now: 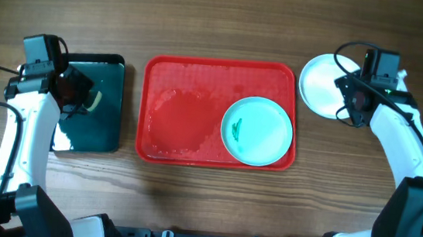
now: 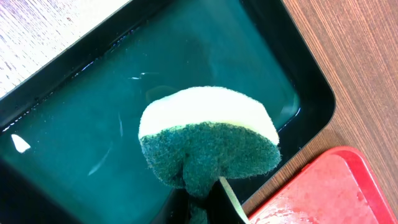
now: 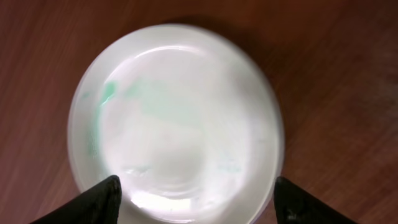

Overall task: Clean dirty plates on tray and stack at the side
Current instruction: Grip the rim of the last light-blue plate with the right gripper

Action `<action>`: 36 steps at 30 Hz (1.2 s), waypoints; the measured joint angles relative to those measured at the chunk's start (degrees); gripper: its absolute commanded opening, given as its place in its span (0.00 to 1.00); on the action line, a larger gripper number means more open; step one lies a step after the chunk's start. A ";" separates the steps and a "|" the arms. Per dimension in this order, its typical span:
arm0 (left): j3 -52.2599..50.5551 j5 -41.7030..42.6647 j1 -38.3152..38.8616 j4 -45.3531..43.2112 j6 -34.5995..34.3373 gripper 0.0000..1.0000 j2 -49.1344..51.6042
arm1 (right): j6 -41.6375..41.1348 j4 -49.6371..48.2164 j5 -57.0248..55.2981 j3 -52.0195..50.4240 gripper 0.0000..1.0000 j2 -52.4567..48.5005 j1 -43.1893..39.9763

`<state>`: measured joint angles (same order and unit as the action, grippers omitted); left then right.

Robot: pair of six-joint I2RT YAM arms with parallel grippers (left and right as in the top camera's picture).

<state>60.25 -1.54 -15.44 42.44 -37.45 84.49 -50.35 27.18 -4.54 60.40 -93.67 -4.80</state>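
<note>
One pale turquoise plate [image 1: 257, 131] with a small green smear lies at the right end of the red tray [image 1: 185, 73]. A white plate [image 1: 317, 84] lies on the table just right of the tray; the right wrist view shows faint green traces on the white plate [image 3: 180, 118]. A second turquoise plate is not in view. My right gripper [image 1: 353, 99] [image 3: 196, 193] is open, its fingers spread over the white plate's near edge. My left gripper [image 1: 80, 96] [image 2: 208, 202] is shut on a yellow-and-green sponge [image 2: 208, 137] [image 1: 93, 101] above the black tray.
The black tray [image 1: 93, 134] [image 2: 93, 124] holds water and lies left of the red tray. The red tray's left half is wet, and its corner [image 2: 329, 186] shows in the left wrist view. Bare wooden table surrounds both trays.
</note>
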 measured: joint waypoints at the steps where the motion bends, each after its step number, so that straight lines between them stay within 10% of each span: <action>1: 0.00 -0.02 0.00 -0.02 0.00 0.04 0.00 | 3.52 -1.20 3.50 -0.02 0.75 0.00 0.33; 5: 0.00 0.15 0.00 0.00 0.00 0.04 0.00 | 14.91 -0.55 13.18 0.00 0.77 0.00 6.58; 8: 0.00 0.22 0.00 0.00 0.00 0.04 0.00 | 20.24 5.03 14.12 0.04 0.53 0.00 14.16; 11: 0.00 0.24 0.00 0.00 0.00 0.04 0.00 | 17.07 15.30 10.91 -0.20 0.52 0.00 19.82; 18: 0.00 0.61 0.00 0.00 0.00 0.04 0.00 | 10.49 20.44 3.30 -0.92 0.79 0.00 22.38; 25: 0.00 1.05 0.00 0.00 -0.02 0.04 0.00 | 19.63 10.69 2.38 -6.14 0.45 0.00 22.38; 36: 0.00 1.46 0.00 0.00 0.00 0.04 0.00 | 21.99 10.23 2.73 -6.16 0.41 -2.89 22.38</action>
<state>60.25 -0.08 -15.44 42.44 -37.45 84.49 -28.36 37.41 -1.80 54.24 -96.55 17.58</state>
